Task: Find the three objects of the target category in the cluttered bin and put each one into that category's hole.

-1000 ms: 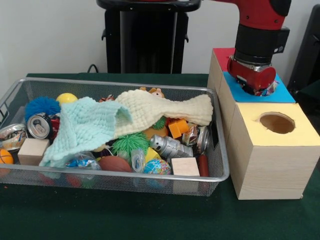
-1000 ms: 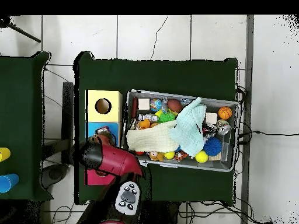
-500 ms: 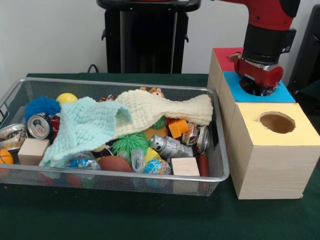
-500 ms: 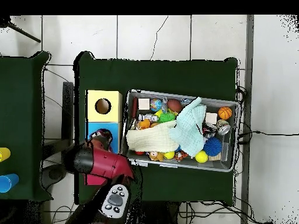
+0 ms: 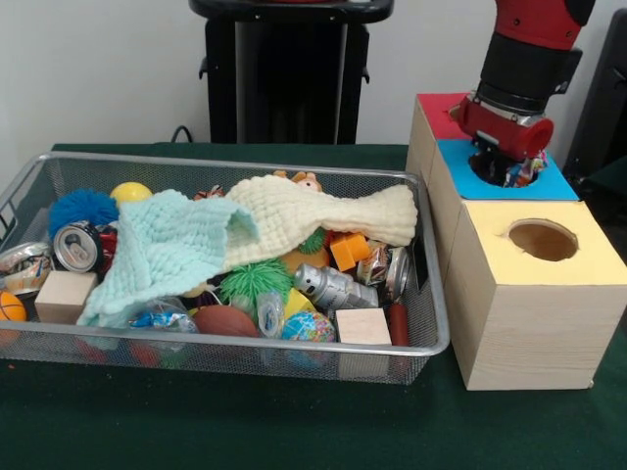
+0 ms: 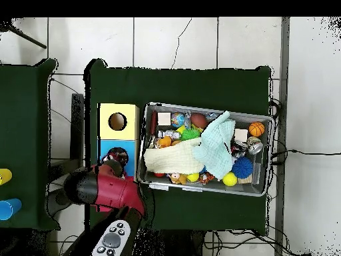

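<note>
The red and black arm comes down from the top of the front view and its gripper (image 5: 509, 168) sits directly over the round hole (image 5: 498, 171) in the blue top of the pale wooden box (image 5: 446, 201), which stands between a red-topped box (image 5: 441, 113) behind it and a yellow-topped box (image 5: 524, 294) in front. A scrap of polka-dot cloth (image 5: 526, 172) shows at the gripper's tips, right at the hole's rim; the gripper is pinching it. In the overhead view the gripper (image 6: 117, 160) again covers the blue top, with the yellow-topped box's open hole (image 6: 117, 121) beside it. The wire mesh basket (image 5: 431, 333) stands just beside the boxes on the dark green surface (image 5: 294, 431). Across its clutter lie a pale mint knitted cloth (image 5: 162, 250) and a cream knitted cloth (image 5: 323, 217), the mint one overlapping the cream one's edge. Around them show a blue fuzzy ball (image 5: 82, 208), a yellow ball (image 5: 130, 192), a drinks can (image 5: 76, 246), two wooden blocks (image 5: 65, 294), a green spiky ball (image 5: 254, 281), a small brown football (image 5: 224, 321), an orange cube (image 5: 350, 252) and a silver metal piece (image 5: 333, 287).
</note>
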### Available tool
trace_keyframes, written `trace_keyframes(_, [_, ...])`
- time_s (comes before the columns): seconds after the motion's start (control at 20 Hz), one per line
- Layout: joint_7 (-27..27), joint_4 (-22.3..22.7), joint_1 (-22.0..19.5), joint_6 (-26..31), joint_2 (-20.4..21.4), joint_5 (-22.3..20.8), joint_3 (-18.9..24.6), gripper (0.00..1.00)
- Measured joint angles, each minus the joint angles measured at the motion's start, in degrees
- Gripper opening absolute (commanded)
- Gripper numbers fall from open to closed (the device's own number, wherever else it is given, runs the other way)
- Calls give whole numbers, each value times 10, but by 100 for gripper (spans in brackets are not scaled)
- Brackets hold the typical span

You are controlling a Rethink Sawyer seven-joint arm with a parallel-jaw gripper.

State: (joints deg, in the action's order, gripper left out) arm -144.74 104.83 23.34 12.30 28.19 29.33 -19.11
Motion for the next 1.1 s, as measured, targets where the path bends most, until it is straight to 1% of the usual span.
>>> trace_keyframes(0.1, [0, -10, 10, 27, 0, 0, -19, 0])
trace_keyframes(0.6, [0, -38, 12, 90, 3, 0, -52, 0])
trace_keyframes(1.1, [0, -48, 26, 99, 3, -1, -72, 0])
